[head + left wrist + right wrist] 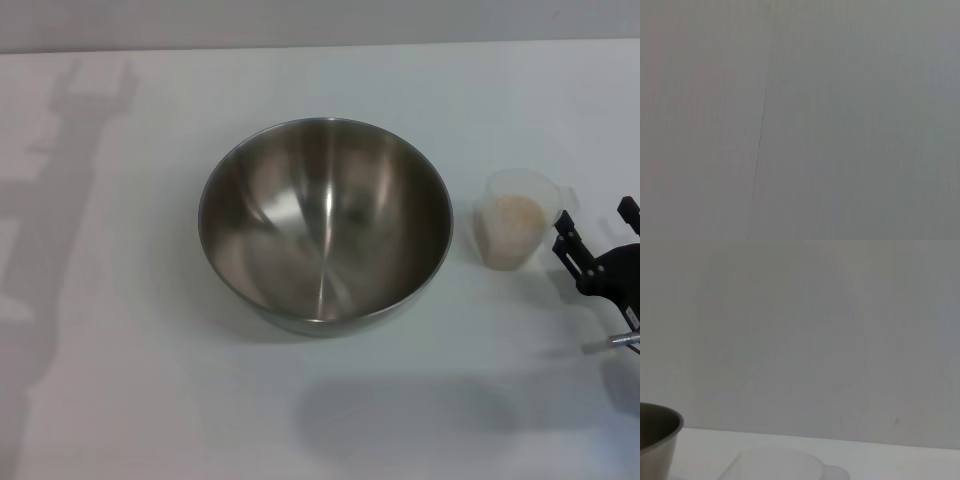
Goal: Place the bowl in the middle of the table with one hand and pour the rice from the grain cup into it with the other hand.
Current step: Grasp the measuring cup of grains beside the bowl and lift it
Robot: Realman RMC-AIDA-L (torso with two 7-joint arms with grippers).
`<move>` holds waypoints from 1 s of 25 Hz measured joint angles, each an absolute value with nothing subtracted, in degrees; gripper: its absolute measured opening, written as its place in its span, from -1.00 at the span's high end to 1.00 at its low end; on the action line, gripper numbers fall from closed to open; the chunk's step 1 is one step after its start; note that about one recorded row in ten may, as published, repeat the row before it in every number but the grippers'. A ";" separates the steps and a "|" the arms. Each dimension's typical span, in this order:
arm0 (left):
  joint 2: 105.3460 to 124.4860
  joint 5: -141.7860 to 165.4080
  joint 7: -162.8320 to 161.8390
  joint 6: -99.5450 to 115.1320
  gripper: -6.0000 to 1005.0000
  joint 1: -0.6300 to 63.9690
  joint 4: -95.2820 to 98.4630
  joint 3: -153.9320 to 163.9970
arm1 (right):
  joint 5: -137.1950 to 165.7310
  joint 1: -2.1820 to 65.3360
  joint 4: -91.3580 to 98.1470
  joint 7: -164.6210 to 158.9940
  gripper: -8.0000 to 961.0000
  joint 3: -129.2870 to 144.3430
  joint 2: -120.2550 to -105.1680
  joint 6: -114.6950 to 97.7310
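Right pincer (592, 236) beside the grain cup (516, 232)

Its fingers spread, it sits just right of the upright cup holding rice (510, 222); the empty bowl (325, 225) stands left, mid-tabletop (120, 330). Left pincer unseen.

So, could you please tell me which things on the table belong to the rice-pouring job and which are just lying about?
Part of the job:
bowl, empty, mid-table
grain cup, upright beside the bowl
rice inside the cup
right claw, open, next to the cup
table

Lying about:
nothing else in view; the left claw is out of sight
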State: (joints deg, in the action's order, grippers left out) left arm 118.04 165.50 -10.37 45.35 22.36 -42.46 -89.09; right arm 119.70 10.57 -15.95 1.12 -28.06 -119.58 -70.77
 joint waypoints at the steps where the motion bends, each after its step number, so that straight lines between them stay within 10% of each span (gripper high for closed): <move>1: 118.04 165.50 -10.37 45.36 -0.45 22.39 -42.46 -89.12 | 119.70 10.57 -16.08 1.11 -0.58 -28.02 -119.59 -70.76; 25: 118.03 165.45 -11.25 46.31 -0.45 21.80 -42.45 -89.14 | 119.27 13.47 -14.42 1.00 -0.46 -28.57 -119.42 -69.18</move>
State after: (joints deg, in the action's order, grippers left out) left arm 118.03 165.45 -11.25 46.31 21.80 -42.45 -89.14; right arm 119.27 13.47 -14.42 1.00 -28.57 -119.42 -69.18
